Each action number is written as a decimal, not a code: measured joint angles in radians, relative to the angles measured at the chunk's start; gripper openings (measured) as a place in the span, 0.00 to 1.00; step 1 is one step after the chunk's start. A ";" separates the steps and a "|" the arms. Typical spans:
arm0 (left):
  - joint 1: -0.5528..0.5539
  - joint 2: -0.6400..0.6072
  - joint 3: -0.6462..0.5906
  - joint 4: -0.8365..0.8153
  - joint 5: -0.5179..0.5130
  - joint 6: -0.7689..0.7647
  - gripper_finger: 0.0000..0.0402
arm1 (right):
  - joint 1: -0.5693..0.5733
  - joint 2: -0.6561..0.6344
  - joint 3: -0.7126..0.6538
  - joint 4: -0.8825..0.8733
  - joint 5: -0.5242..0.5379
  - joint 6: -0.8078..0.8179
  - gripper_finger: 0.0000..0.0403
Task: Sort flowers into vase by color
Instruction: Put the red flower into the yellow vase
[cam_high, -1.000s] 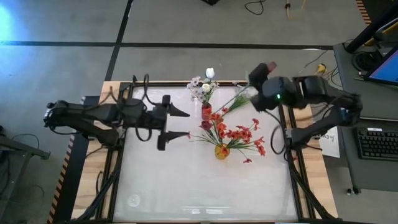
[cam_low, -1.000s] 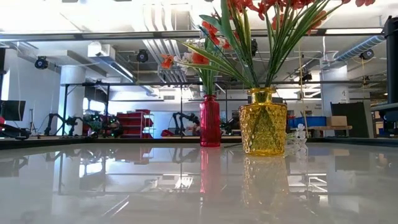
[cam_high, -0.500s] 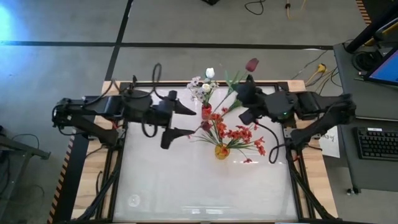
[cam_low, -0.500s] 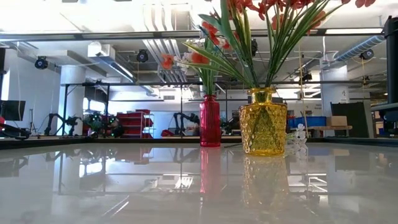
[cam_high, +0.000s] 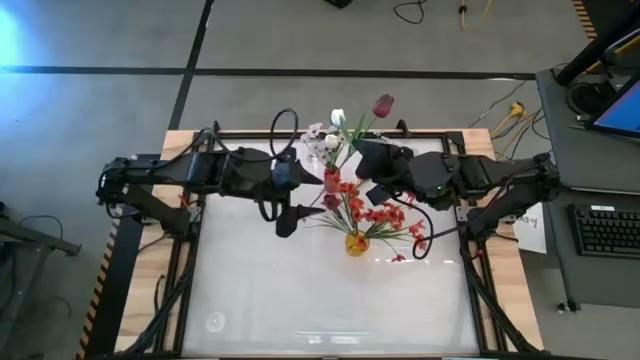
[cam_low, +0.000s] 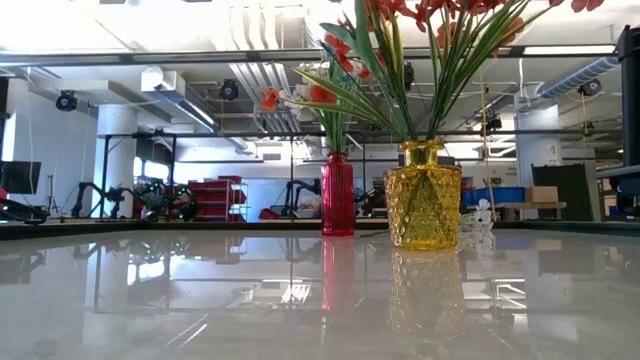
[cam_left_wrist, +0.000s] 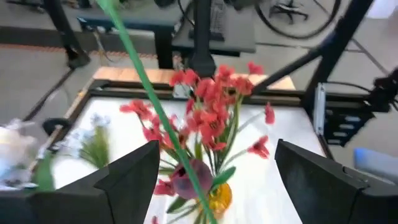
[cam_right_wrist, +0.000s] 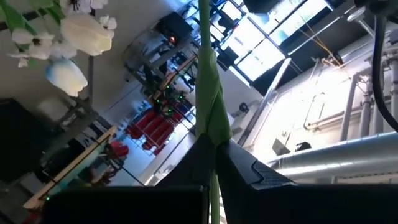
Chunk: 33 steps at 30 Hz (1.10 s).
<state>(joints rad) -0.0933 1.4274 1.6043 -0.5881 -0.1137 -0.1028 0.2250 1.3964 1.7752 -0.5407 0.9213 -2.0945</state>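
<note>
The right gripper (cam_high: 366, 172) is closed on a dark red tulip (cam_high: 383, 104) near the table's far edge (cam_high: 300, 134). The left gripper (cam_high: 291, 199) is wide open, holding nothing. The high and low views show the yellow vase (cam_low: 423, 209) whole.

The glossy white tabletop (cam_high: 300, 300) lies bare across its near half, giving wide passage there. At the far middle, a yellow textured glass vase (cam_low: 423, 195) of spreading red-orange blossoms (cam_high: 375, 215) and a slim red glass vase (cam_low: 337, 194) stand close together, with both dark arms crowding in above them from either side.
</note>
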 joint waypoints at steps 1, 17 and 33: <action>-0.001 -0.003 0.005 -0.004 -0.019 -0.001 0.76 | 0.003 0.000 0.000 0.000 -0.001 0.000 0.02; 0.019 0.020 0.004 -0.022 -0.061 0.005 0.60 | 0.015 0.000 0.000 0.101 -0.073 -0.079 0.02; -0.028 0.024 0.003 -0.001 -0.053 0.034 0.00 | 0.016 0.021 0.000 0.165 -0.135 0.131 0.31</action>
<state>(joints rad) -0.1208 1.4518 1.6073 -0.5896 -0.1671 -0.0689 0.2412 1.4175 1.7748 -0.3756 0.7859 -1.9633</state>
